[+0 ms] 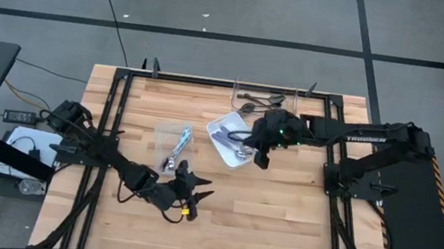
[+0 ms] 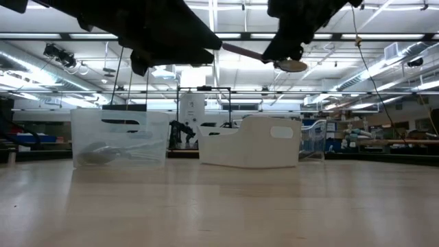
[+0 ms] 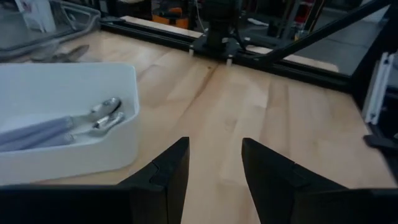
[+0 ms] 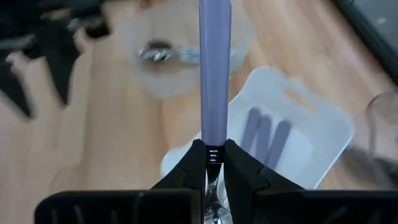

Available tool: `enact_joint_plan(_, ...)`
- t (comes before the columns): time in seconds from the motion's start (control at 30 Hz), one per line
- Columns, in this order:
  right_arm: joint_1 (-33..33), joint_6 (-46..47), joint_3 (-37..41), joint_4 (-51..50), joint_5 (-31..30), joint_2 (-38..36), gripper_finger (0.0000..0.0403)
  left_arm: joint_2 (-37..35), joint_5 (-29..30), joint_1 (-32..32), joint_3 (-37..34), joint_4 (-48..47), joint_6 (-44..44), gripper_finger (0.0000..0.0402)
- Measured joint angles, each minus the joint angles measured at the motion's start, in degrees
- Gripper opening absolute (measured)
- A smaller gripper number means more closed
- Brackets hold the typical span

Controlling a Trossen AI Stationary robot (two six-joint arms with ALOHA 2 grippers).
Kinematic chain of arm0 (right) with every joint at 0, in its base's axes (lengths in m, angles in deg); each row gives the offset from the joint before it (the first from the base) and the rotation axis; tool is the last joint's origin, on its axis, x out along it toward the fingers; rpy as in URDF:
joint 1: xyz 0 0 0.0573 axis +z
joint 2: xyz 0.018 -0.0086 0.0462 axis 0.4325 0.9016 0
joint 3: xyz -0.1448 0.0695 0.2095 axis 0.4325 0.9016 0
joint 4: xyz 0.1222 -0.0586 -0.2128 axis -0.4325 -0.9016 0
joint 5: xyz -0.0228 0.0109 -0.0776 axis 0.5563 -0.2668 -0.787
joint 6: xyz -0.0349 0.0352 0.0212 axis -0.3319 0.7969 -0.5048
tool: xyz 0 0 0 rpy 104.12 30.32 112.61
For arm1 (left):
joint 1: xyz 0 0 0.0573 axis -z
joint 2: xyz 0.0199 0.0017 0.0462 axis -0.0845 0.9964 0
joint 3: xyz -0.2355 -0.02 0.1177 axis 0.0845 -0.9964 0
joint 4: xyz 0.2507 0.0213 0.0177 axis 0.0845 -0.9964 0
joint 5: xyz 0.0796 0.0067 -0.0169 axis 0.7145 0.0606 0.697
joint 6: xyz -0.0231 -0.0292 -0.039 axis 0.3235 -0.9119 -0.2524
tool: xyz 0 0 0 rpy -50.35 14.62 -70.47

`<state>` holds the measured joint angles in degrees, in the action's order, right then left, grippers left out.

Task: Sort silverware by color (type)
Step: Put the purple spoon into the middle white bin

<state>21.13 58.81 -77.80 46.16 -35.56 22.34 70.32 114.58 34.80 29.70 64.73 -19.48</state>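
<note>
Right gripper [image 4: 213, 163] pinches a purple spoon [image 4: 214, 68] above the white tray [image 1: 223, 131]. Left gripper [image 1: 193, 191] sits spread w/ nothing, nr table front.

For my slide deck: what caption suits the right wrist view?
Right end effector grips a purple-handled spoon above the white bin.

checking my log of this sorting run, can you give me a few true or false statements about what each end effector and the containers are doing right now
1. The right end effector is shut on a purple-handled spoon. True.
2. The left end effector grips a spoon. False: it is open and holds nothing.
3. The white tray already holds purple-handled spoons. True.
4. The right end effector rests on the table. False: in the low view it holds the spoon in the air.
5. The clear container is empty. False: shiny spoons lie in it.
</note>
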Motion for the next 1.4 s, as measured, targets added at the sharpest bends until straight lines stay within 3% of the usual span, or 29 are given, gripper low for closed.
enact_joint_plan(0.53,-8.7,-2.4,-3.0,1.9,4.4,13.2,0.0041,0.1,0.3,2.4,0.0,-0.7,-4.5,0.0156)
enact_joint_plan(0.83,-10.0,-0.8,-3.0,1.9,6.7,22.0,0.0041,-0.3,3.8,2.4,0.0,-3.7,-4.2,0.0156)
enact_joint_plan(1.23,-11.0,0.8,-2.5,0.9,6.5,24.3,0.0054,-7.3,4.0,1.6,0.0,-12.9,4.3,0.0156)
enact_joint_plan(1.4,-10.8,0.3,-2.5,-0.9,6.5,24.2,0.0092,-13.7,4.0,1.6,0.0,-17.8,7.6,0.0156)
